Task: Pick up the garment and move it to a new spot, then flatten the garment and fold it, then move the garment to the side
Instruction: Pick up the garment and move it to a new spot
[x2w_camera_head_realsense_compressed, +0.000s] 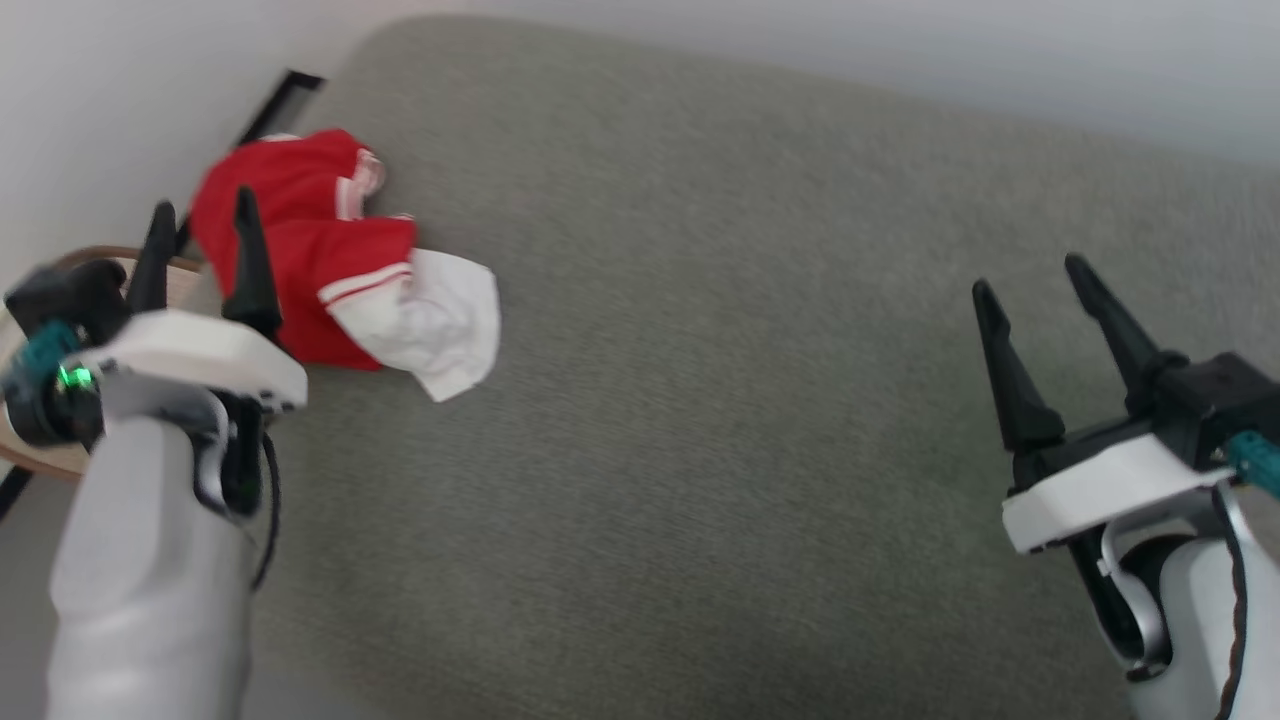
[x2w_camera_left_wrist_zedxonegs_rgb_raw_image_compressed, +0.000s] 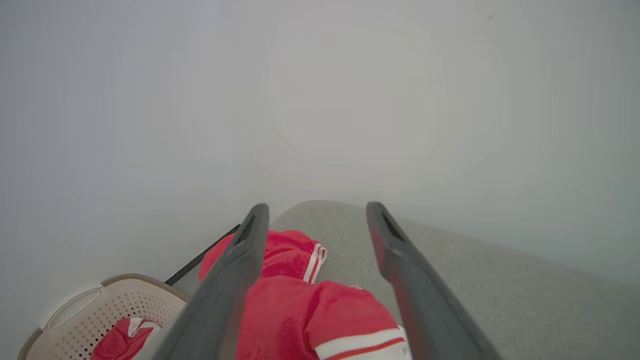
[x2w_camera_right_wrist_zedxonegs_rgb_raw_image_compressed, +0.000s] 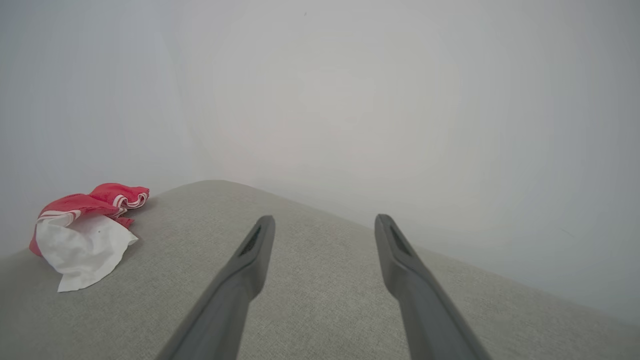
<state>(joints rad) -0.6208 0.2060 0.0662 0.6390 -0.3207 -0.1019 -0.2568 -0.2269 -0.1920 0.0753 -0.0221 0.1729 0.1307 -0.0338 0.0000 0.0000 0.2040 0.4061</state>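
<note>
The garment (x2w_camera_head_realsense_compressed: 330, 270) lies crumpled near the far left corner of the grey cushion (x2w_camera_head_realsense_compressed: 750, 380), bright red with a white lining flap and thin white stripes. My left gripper (x2w_camera_head_realsense_compressed: 200, 215) hovers open just in front of it, at its left edge, holding nothing. In the left wrist view the garment (x2w_camera_left_wrist_zedxonegs_rgb_raw_image_compressed: 300, 310) lies below and between the two spread fingers (x2w_camera_left_wrist_zedxonegs_rgb_raw_image_compressed: 235, 280) of the left gripper (x2w_camera_left_wrist_zedxonegs_rgb_raw_image_compressed: 315, 212). My right gripper (x2w_camera_head_realsense_compressed: 1030, 275) stands open over the cushion's right side, far from the cloth. In the right wrist view the right gripper (x2w_camera_right_wrist_zedxonegs_rgb_raw_image_compressed: 325, 222) is open and the garment (x2w_camera_right_wrist_zedxonegs_rgb_raw_image_compressed: 85, 230) sits at the far left.
A beige perforated basket (x2w_camera_left_wrist_zedxonegs_rgb_raw_image_compressed: 90, 315) with red-and-white cloth (x2w_camera_left_wrist_zedxonegs_rgb_raw_image_compressed: 120, 340) in it stands to the left of the cushion, just off its edge. A pale wall (x2w_camera_head_realsense_compressed: 900, 50) runs behind the cushion. A dark strip (x2w_camera_head_realsense_compressed: 275, 105) lies along the cushion's far left corner.
</note>
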